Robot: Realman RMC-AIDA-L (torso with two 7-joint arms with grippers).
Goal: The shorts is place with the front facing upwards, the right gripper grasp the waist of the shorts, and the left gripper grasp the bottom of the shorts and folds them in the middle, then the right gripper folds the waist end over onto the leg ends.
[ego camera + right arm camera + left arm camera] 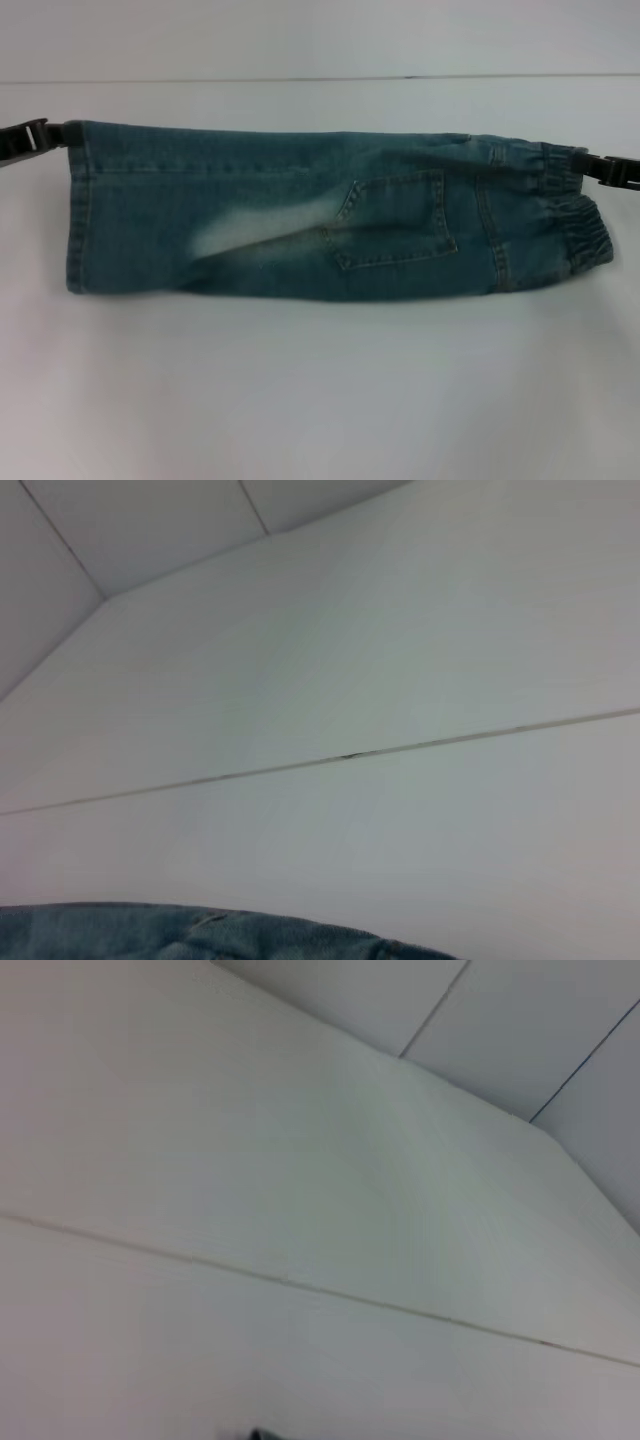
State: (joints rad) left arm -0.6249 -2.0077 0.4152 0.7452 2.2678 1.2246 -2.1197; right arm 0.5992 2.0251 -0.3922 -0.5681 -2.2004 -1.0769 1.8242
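Note:
The blue denim shorts (300, 215) lie folded lengthwise across the white table, back pocket up. The elastic waist (570, 215) is at the right and the leg hems (78, 210) at the left. My left gripper (62, 133) is shut on the far corner of the leg end. My right gripper (588, 163) is shut on the far corner of the waist. The far edge of the shorts is stretched straight between them. A strip of denim (200, 935) shows in the right wrist view. The left wrist view shows mostly table.
The white table (320, 390) spreads wide in front of the shorts. A thin seam (300, 79) runs across the table behind them. No other objects are in view.

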